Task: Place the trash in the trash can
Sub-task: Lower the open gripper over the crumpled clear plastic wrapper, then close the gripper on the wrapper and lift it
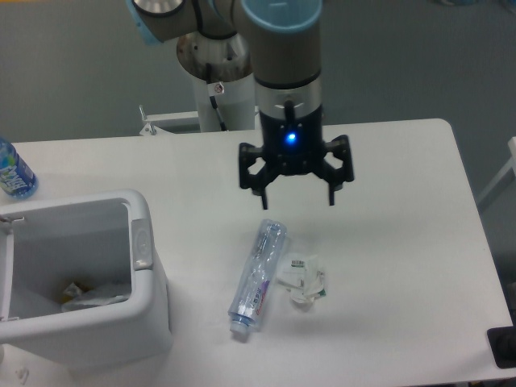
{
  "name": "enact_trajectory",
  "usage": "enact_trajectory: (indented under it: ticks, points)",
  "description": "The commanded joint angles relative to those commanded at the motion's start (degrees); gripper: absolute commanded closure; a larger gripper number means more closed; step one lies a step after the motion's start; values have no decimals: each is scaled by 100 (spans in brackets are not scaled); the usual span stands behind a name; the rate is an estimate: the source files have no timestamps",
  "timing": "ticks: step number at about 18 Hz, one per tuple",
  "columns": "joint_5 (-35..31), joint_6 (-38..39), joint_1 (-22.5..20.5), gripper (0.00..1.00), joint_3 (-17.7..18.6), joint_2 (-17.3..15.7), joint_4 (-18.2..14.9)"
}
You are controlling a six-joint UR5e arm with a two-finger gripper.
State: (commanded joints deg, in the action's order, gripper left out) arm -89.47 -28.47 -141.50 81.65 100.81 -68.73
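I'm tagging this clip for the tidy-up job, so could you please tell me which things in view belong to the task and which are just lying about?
Part of the job:
- crushed clear bottle, lying on the table
- crumpled wrapper, just beside it
- white bin, some scraps already inside
- gripper, open, above the bottle and wrapper

Just lying about:
- blue-labelled bottle at the table's far left edge

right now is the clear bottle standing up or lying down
Lying down. The clear bottle rests on its side on the table, cap end toward the camera, beside the crumpled wrapper.
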Motion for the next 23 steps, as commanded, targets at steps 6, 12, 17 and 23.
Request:
enact_trajectory:
  ticks: [6,12,17,23]
  points:
    - [-79,-194,-96,0,306,254,210]
    - [-422,-211,-167,0,1300,711,1749]
    - [-404,-1326,-273,0,1345,1204,1846]
    - [-422,-1573,-229,0,1415,1591,2083]
